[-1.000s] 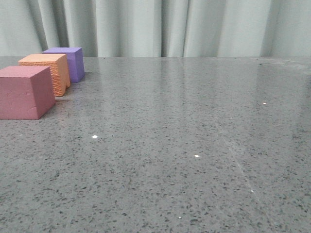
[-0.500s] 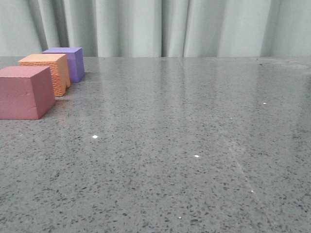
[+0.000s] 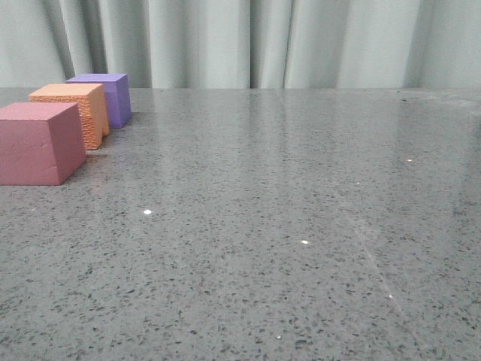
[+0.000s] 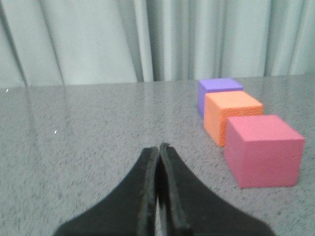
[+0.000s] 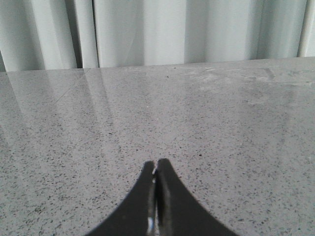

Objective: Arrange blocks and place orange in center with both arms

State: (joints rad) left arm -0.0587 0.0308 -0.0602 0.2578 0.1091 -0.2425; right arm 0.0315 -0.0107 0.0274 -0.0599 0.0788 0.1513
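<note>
Three cubes are sitting in a row at the far left of your table (image 3: 285,226) in the front view, running away from the camera toward the curtain (image 3: 248,41). You are looking at the pink cube (image 3: 39,143) nearest, the orange cube (image 3: 71,113) in the middle just behind it, and the purple cube (image 3: 105,96) farthest back. From the front you cannot tell whether neighbouring cubes are touching or only just beside each other.

Your left gripper (image 4: 158,150) is showing its fingers pressed together with nothing between them, hanging over bare table near the row and apart from all three cubes. Your right gripper (image 5: 155,167) is likewise clenched on nothing, its tips meeting above speckled grey table with no cube in its view. Neither arm is appearing in the front view.
</note>
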